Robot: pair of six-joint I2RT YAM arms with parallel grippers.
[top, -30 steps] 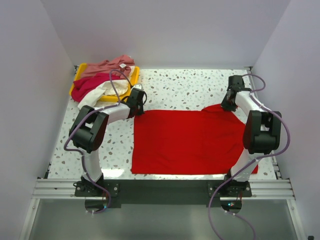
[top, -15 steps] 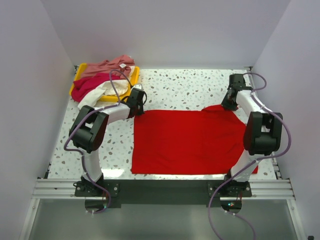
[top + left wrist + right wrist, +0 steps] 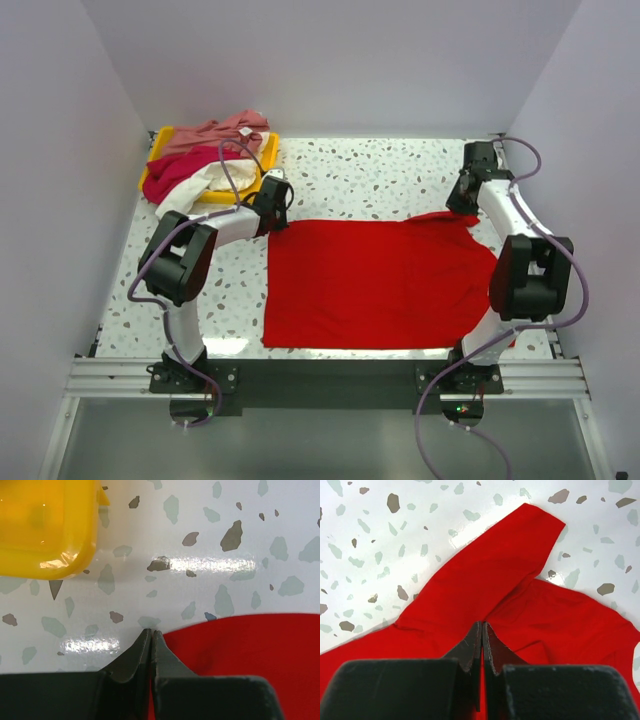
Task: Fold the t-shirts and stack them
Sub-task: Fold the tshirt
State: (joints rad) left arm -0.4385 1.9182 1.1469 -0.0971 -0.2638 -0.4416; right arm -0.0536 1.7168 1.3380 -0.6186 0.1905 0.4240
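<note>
Right now the red t-shirt point(image 3: 370, 285) lies spread flat on the table point(image 3: 380, 170) except at the far right, where the right pincer holds it up, long axis running L-R across the arms' front. Sleeve end is to the right, straight hem edge to the left.

Both pincers sit on its far edge, one per corner, so the whole body of cloth lies toward the arm bases from them.

- **Left pincer** point(image 3: 151, 634): jaws pressed tight, no gap. It sits right at the far-left corner and the red edge runs up to the tips. Prob pinching the corner, but can't confirm cloth is btwn them.
- **Right pincer** point(image 3: 481, 626): jaws also closed narrow, tips buried in red where the sleeve point(image 3: 520, 545) meets the body. Creases fan out from the tips, so it reads as gripping cloth.

The other shirts, dusty pink point(image 3: 215, 133), crimson point(image 3: 185, 168) and cream point(image 3: 205, 183), are heaped unfolded in and over the yellow tray point(image 3: 268, 152). That's at the far-left, just beyond the left pincer and well apart from the right.

My read is an early stage: first shirt laid out, no fold made yet. Each arm is nearer its own corner, so any move w/ the far edge needs both going together and level, else the edge skews. The far-right sleeve sticks out past the body and may need tucking first.
</note>
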